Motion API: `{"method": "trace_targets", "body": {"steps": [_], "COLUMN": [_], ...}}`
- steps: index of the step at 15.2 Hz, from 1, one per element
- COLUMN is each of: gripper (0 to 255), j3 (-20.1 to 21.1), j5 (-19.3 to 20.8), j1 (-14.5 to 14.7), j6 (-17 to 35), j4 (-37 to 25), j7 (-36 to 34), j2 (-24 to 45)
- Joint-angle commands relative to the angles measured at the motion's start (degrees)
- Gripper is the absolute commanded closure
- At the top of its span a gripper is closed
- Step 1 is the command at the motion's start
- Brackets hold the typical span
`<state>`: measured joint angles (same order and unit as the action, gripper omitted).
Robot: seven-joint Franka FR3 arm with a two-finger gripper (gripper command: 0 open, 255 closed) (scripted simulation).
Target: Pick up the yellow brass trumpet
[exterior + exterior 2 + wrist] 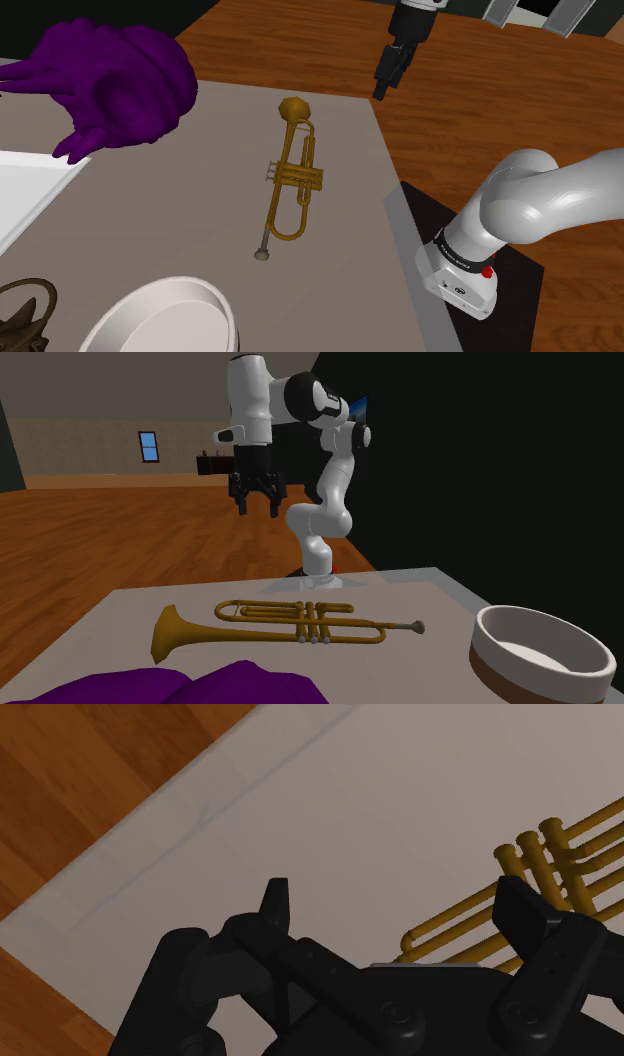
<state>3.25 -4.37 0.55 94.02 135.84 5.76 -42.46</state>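
Around the slim golden brass trumpet (290, 180), bare grey tabletop (200, 230) along both long sides, wide enough to come down on either flank. Above it, open air up to the all-black two-finger gripper (381, 96), hanging high with fingers spread apart, off to the side near the table's edge and the brown wood floor (480, 90). Beyond the bell end, toward the shoulder view's left, a bulky lumpy purple shape (120, 85), near the bell yet apart from it. Past the mouthpiece end, a round white bowl with a brown base (170, 286), likewise apart. Farther off at the shoulder view's left edge, a flat white slab (25, 190) and a dark looped object (25, 315), both well away from the trumpet.
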Motion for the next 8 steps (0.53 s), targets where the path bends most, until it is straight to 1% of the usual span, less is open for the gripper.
{"method": "trace_targets", "body": {"steps": [1, 8], "gripper": [0, 0], "j3": [0.0, 5.2], "j5": [0.0, -2.5], "j1": [0.0, 4.6], "j6": [0.0, 15.2], "j4": [0.0, 4.6], "j7": [0.0, 1.7], "j2": [0.0, 4.8]}}
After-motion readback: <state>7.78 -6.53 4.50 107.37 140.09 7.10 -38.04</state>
